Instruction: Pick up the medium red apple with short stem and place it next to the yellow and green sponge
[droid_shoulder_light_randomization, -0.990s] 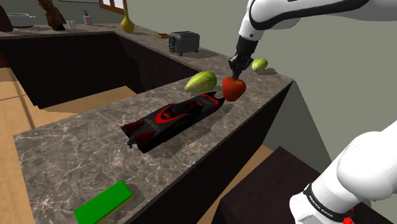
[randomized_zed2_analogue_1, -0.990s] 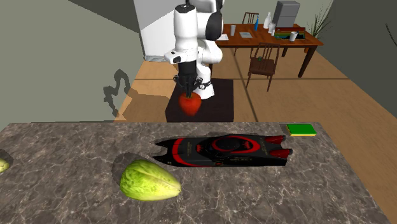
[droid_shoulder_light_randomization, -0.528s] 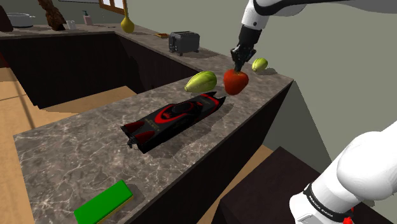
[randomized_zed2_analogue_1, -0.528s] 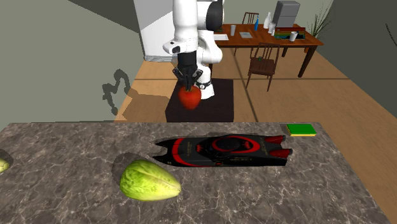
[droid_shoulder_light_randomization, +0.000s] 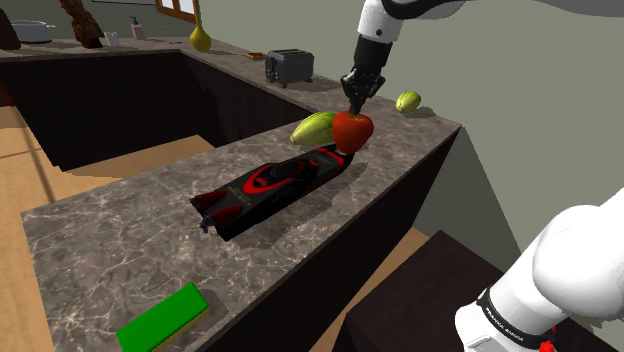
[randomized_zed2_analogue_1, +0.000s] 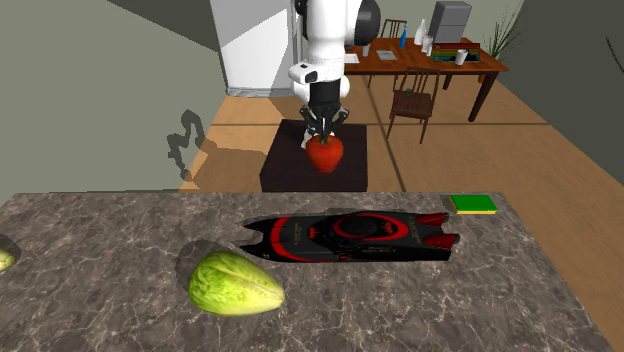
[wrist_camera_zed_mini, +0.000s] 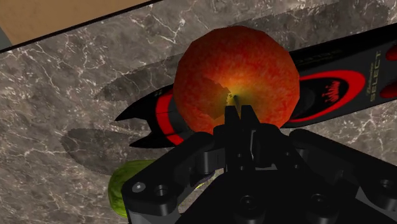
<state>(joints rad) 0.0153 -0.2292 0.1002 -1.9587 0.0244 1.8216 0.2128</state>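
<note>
While hand (droid_shoulder_light_randomization: 357, 104) pinches red apple (droid_shoulder_light_randomization: 352, 130) at stem, apple hangs over black-red board (droid_shoulder_light_randomization: 270, 185); sponge (droid_shoulder_light_randomization: 160, 320) well apart.

Black-red board (droid_shoulder_light_randomization: 272, 185) between apple (droid_shoulder_light_randomization: 352, 130) and sponge (droid_shoulder_light_randomization: 162, 320)

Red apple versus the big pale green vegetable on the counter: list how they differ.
Colour: the round red apple is red, yellowish at the stem; the oval pale green vegetable is green throughout. Shape: the apple is round, the vegetable elongated. State: the apple hangs clasped in the black pincer; the vegetable lies on the grey marbled counter. Only the apple is fruit.
</note>
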